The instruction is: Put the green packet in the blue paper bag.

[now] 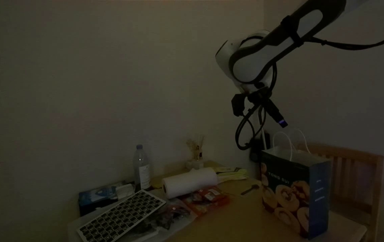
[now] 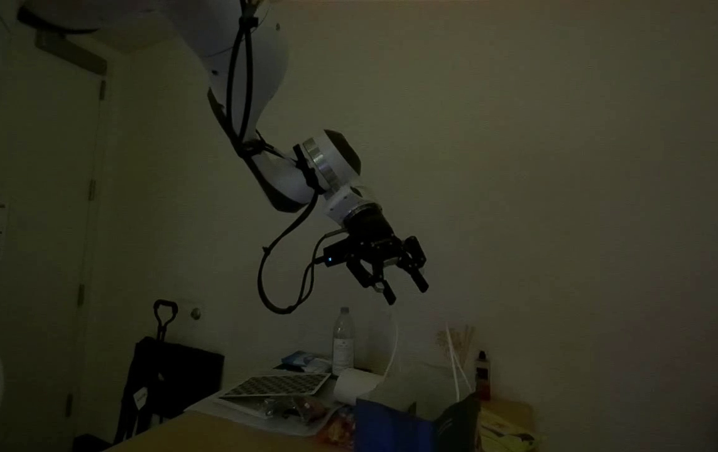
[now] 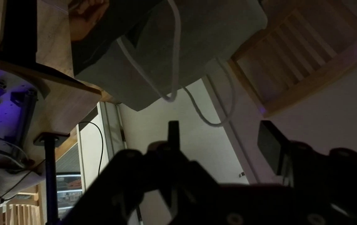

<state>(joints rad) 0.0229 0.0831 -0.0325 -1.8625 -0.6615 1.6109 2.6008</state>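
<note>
Loads of free air around the gripper, hanging higher than the blue paper bag. Catch: white loop handles poke up near the fingertips, so the way into the mouth runs between them. In an exterior view a wooden chair stands behind the bag, and a dark spoon interrupts the otherwise bare stretch of table alongside.

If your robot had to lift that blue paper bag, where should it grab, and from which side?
Probably by the white handles, from above: they loop up above the upright blue paper bag and look thin enough to pinch.
</note>
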